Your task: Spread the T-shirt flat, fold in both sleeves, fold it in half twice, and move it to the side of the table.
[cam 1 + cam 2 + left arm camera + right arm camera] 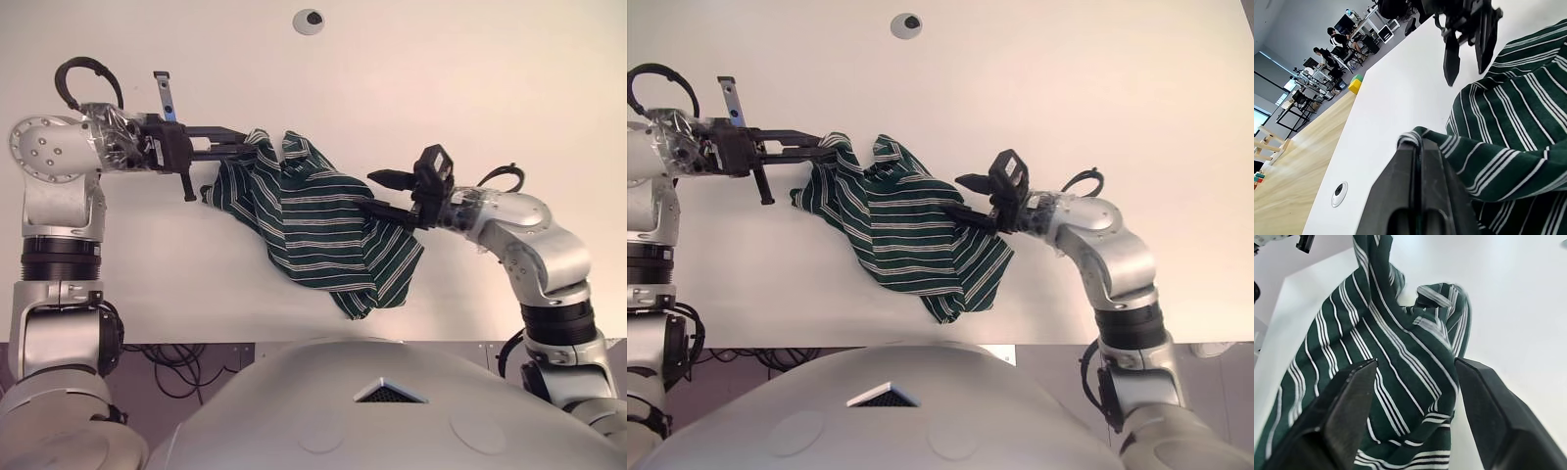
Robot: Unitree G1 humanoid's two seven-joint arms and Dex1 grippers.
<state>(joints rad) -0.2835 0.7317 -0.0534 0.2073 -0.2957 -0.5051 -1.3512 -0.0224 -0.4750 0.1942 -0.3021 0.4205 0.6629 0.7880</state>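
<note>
T-shirt [313,230], dark green with white stripes, bunched and creased mid-table [460,88], between both arms. Not flat; sleeves not distinguishable in folds.
Left gripper [235,144]: fingers pressed together, clamped on shirt's edge at its far-left corner.
Right gripper [384,194]: fingers apart, straddling cloth at shirt's right side; lower finger against fold, upper finger clear of it.
Round cable port [309,22] in tabletop beyond shirt, well apart.

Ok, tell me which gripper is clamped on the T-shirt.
The left gripper: fingers shut on the T-shirt; the right gripper is open around it.
</note>
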